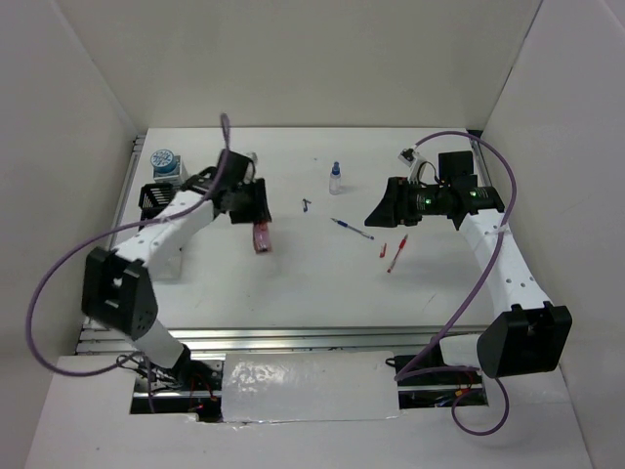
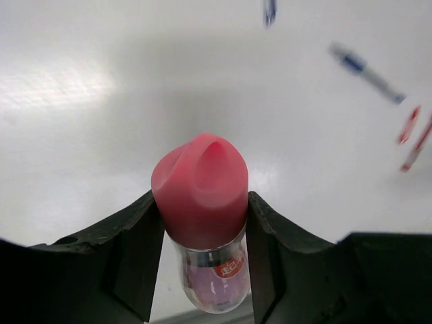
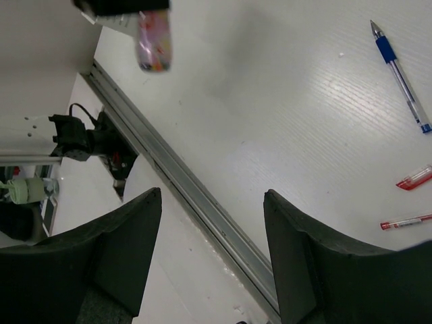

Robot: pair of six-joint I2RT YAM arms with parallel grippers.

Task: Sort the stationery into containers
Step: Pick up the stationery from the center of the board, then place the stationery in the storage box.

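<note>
At the far left corner of the worktop [image 1: 293, 293], a round blue-and-white tin [image 1: 164, 159] sits at the top of a white box [image 1: 172, 177], and a black mesh box [image 1: 152, 198] stands just beside it on the near side, partly hidden by the left arm. To their right, the left gripper [image 1: 252, 210] [image 2: 202, 202] pinches a pink-capped tube [image 1: 262, 237] [image 2: 201, 189] [image 3: 153, 39]. Its fingers [image 2: 138, 250] press against both sides of the tube at the pink cap, and the clear, labelled body points away from the gripper. The tube's end does not touch the worktop.

Toward the middle of the worktop lies a small dark blue item [image 1: 307, 204], and beyond it, nearer the far edge, a tiny clear bottle [image 1: 335, 178] with a blue cap stands upright. Right of centre the blue pen [image 1: 352, 229] [image 2: 368, 73] [image 3: 401, 74] lies at a slant. Just beside it, toward the near edge, are the short red piece [image 1: 383, 249] [image 3: 413, 179] and the red pen [image 1: 397, 254] [image 3: 405, 221], close together but apart.

Over the right half, the right gripper [image 1: 383, 210] [image 3: 210, 196] hangs above the worktop with its fingers [image 3: 128, 236] spread wide and nothing between them, near the pens.
</note>
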